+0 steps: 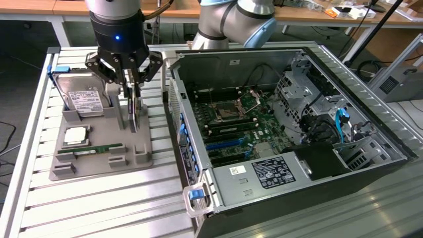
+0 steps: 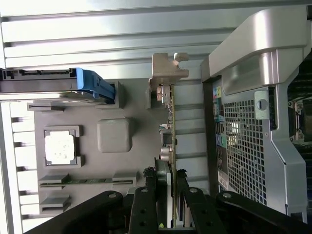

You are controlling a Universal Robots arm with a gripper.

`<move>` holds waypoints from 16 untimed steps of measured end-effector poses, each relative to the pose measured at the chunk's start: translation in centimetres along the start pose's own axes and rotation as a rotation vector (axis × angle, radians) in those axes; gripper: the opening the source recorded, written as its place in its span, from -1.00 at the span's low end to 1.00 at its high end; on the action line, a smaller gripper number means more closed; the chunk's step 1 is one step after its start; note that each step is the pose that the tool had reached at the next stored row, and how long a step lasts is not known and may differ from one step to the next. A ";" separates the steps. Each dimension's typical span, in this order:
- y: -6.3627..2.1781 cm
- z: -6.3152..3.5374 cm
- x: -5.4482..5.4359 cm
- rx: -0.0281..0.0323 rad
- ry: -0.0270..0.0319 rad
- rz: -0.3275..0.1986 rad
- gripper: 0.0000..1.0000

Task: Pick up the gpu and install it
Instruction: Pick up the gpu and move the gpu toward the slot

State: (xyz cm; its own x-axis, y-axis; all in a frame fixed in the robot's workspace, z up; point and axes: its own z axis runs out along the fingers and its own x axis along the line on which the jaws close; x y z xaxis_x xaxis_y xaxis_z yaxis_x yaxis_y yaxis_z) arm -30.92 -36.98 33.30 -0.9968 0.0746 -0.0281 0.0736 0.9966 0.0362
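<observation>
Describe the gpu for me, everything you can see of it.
The gpu is a thin flat card with a silvery metal bracket at one end. It stands on edge in a slot of the grey tray, between the hard drive and the computer case. The gripper appears shut on it, one finger against each face.

Arm [image 1: 116, 25] directed straight down, gripper [image 1: 132, 94] pointing vertically downward, its two fingers [image 2: 148, 195] drawn close and clamping the gpu [image 2: 170, 124].
</observation>
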 end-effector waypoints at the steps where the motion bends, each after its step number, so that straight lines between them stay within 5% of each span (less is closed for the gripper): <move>1: 0.00 -0.05 0.0 0.0000 -0.0001 0.000 -0.47; 16: 0.03 -0.77 0.0 0.0000 0.0000 0.000 -0.47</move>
State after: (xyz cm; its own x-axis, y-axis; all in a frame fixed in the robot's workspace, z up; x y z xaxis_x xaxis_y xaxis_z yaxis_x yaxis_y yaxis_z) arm -30.92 -36.98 34.07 -0.9968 0.0746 -0.0281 0.0736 0.9966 0.0362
